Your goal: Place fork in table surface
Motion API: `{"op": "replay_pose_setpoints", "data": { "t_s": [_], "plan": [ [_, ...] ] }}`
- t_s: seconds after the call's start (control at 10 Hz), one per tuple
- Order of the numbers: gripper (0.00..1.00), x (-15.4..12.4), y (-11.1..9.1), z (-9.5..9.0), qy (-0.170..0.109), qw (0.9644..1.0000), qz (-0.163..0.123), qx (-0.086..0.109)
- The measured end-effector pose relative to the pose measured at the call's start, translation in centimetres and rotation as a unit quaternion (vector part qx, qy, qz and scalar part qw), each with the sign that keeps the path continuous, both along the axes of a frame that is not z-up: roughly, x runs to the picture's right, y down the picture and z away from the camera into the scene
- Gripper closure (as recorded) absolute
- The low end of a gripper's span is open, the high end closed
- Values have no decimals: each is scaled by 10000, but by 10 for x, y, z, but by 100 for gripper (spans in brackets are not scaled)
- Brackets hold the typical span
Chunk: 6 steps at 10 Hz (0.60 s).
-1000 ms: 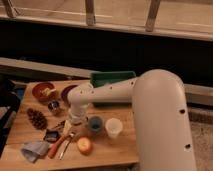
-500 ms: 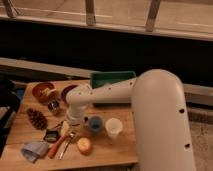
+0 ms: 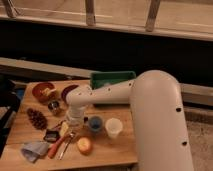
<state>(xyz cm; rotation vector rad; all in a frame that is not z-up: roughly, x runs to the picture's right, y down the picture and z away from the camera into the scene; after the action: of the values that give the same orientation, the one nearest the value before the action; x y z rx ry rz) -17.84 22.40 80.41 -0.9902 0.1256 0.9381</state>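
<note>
The silvery fork (image 3: 67, 144) lies on the light wooden table surface (image 3: 20, 131) near the front, next to an orange-red-handled tool (image 3: 56, 148). My gripper (image 3: 70, 124) points down from the white arm (image 3: 107, 95), just above and behind the fork's far end. I cannot tell whether it touches the fork. The arm hides the table's right side.
A green tray (image 3: 112, 79) stands at the back. Around the gripper are a blue cup (image 3: 95, 123), a white cup (image 3: 113, 128), an orange (image 3: 84, 145), a black object (image 3: 51, 135), a pinecone (image 3: 36, 119), a grey-blue cloth (image 3: 34, 150), a red bowl (image 3: 42, 91) and a dark plate (image 3: 67, 91).
</note>
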Motion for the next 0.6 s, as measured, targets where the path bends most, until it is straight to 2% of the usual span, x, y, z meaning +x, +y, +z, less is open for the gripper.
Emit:
{"op": "replay_pose_setpoints", "data": {
  "t_s": [0.1,0.2,0.6],
  "plan": [
    [31,0,1,1,-4,10000,0,10],
    [40,0,1,1,11,10000,-16,48],
    [80,-7,1,-1,-15,9999,-58,139]
  ]
}}
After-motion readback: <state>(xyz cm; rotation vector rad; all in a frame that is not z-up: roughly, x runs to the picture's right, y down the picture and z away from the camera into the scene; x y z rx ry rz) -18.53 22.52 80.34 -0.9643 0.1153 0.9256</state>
